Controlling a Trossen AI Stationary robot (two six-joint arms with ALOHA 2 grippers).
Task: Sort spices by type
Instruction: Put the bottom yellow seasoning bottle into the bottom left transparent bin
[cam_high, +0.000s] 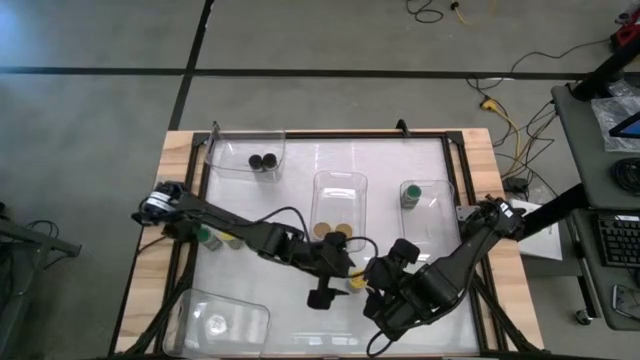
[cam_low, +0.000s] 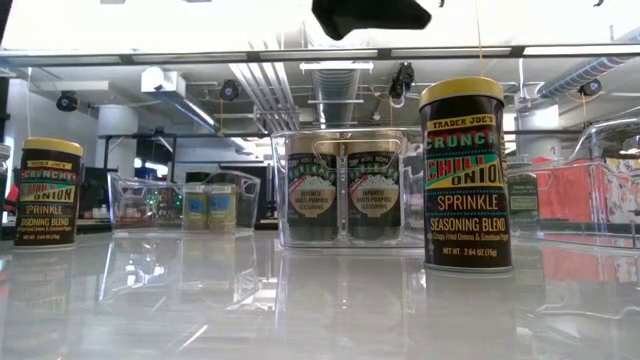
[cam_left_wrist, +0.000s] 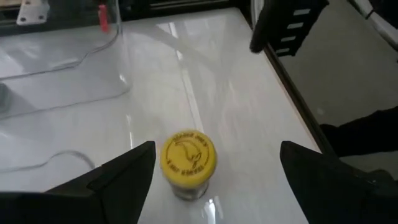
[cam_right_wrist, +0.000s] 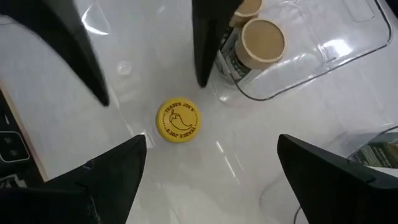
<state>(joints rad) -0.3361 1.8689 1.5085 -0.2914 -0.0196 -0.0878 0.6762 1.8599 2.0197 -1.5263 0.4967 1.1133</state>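
A yellow-lidded spice jar (cam_high: 357, 283) stands upright on the white table near its front middle. It also shows in the low view (cam_low: 463, 175). My left gripper (cam_high: 338, 280) hovers beside it, slanting down and open. In the left wrist view, the jar (cam_left_wrist: 188, 158) shows between the spread fingers (cam_left_wrist: 219, 149), untouched. My right gripper (cam_high: 385, 272) hangs open above the jar's right side, with the yellow lid (cam_right_wrist: 179, 120) ahead of its fingers (cam_right_wrist: 211, 140). A second yellow-lidded jar (cam_low: 48, 192) and a green-lidded one (cam_high: 205, 236) stand at the left.
Clear bins stand about. One at the far left (cam_high: 245, 150) holds two black-lidded jars. A middle one (cam_high: 340, 195) holds two tan-lidded jars (cam_right_wrist: 261, 40). One at the right (cam_high: 435, 200) holds a green-lidded jar. A bin stands at the near left (cam_high: 225, 318). Wooden table edges frame the white surface.
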